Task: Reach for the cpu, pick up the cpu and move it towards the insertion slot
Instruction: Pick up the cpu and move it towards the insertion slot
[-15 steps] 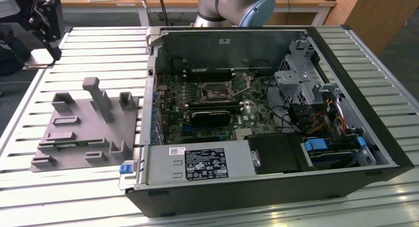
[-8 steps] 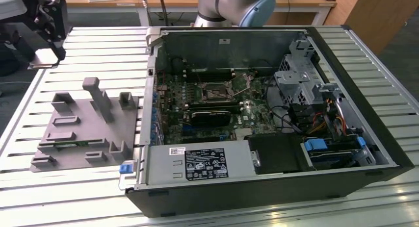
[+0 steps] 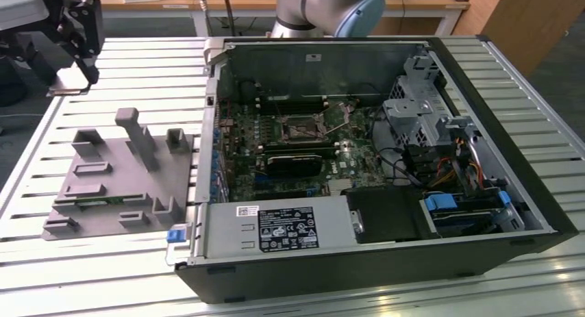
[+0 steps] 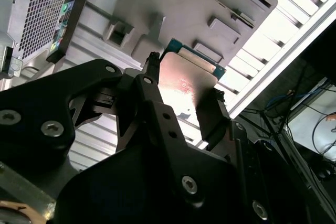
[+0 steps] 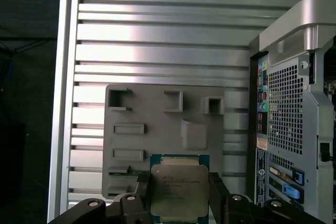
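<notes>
While your pincer (image 5: 180,191) is clenched on the cpu (image 5: 178,198), the chip sits squarely between two matte black fingers (image 5: 143,186) that press on opposite edges. In both wrist views it is a flat square with a brushed silvery metal lid, rounded at the corners, on a thin green board that shows as a narrow rim. You hold it in the air, apart from the grey plastic fixture plate (image 3: 109,183), a dull moulded slab with upright blocks and shallow rectangular pockets. In the exterior view the pincer hangs at the far side of the exterior view's left, beyond that plate and over the counter (image 3: 137,64), whose surface is ribbed aluminium with long parallel grooves that catch the light. The insertion slot (image 3: 300,129) is well apart from the chip, toward the exterior view's right, inside the open black computer case (image 3: 512,91). It is a dark square socket in a shiny metal frame, set on the green motherboard (image 3: 240,135). Just nearer than the slot lies a long black finned card (image 3: 292,163), and nearer again a silvery sheet-metal box (image 3: 274,228) with a dark label.
</notes>
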You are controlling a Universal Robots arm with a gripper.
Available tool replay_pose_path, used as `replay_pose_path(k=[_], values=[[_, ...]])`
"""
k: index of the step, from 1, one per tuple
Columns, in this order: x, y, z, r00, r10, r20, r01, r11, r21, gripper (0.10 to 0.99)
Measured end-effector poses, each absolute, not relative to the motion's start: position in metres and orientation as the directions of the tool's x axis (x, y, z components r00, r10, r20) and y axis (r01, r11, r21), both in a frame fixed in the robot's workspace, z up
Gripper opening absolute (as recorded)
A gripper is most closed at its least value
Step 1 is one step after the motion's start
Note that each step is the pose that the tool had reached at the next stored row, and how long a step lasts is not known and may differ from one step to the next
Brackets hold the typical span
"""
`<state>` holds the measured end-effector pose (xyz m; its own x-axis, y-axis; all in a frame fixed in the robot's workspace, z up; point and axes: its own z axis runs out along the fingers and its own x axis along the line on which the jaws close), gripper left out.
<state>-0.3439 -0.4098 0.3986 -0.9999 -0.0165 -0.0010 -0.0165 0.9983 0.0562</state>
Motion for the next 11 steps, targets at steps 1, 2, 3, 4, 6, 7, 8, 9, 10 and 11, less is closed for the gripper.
replay_pose_path(k=[1,2,3,4,6,7,8,9,10,11], values=[[-0.343,-0.410,0.399,-1.000,-0.016,-0.001,-0.017,0.998,0.056,0.533],[-0.342,-0.410,0.399,-1.000,-0.017,-0.001,-0.017,0.998,0.056,0.533],[-0.341,-0.410,0.399,-1.000,-0.017,-0.001,-0.017,0.998,0.056,0.533],[-0.339,-0.410,0.399,-1.000,-0.017,-0.001,-0.017,0.998,0.056,0.533],[-0.336,-0.410,0.399,-1.000,-0.017,-0.001,-0.017,0.998,0.056,0.533],[-0.335,-0.410,0.399,-1.000,-0.017,-0.001,-0.017,0.998,0.056,0.533],[-0.334,-0.410,0.399,-1.000,-0.017,-0.001,-0.017,0.998,0.056,0.533],[-0.333,-0.410,0.399,-1.000,-0.017,-0.001,-0.017,0.998,0.056,0.533],[-0.331,-0.410,0.399,-1.000,-0.017,-0.001,-0.017,0.998,0.056,0.533],[-0.330,-0.410,0.399,-1.000,-0.016,-0.001,-0.016,0.998,0.056,0.533]])
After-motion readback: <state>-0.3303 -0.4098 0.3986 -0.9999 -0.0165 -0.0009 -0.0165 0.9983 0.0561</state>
